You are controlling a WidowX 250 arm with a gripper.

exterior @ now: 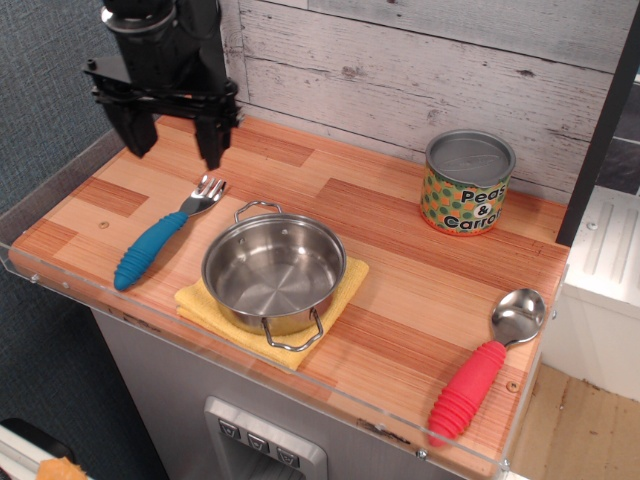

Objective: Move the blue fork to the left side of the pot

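The blue fork (150, 245) lies flat on the wooden counter, left of the pot, its metal tines pointing toward the back right near the pot's rear handle. The shiny steel pot (273, 270) sits on a yellow cloth (345, 285) near the front edge. My gripper (176, 150) hangs in the air above the back left of the counter, well above and behind the fork. Its two black fingers are spread apart and hold nothing.
A green-dotted "Peas & Carrots" can (468, 182) stands at the back right. A red-handled spoon (485, 367) lies at the front right corner. A clear plastic lip (60, 285) edges the counter's front and left. A dark post (205, 50) stands behind the gripper.
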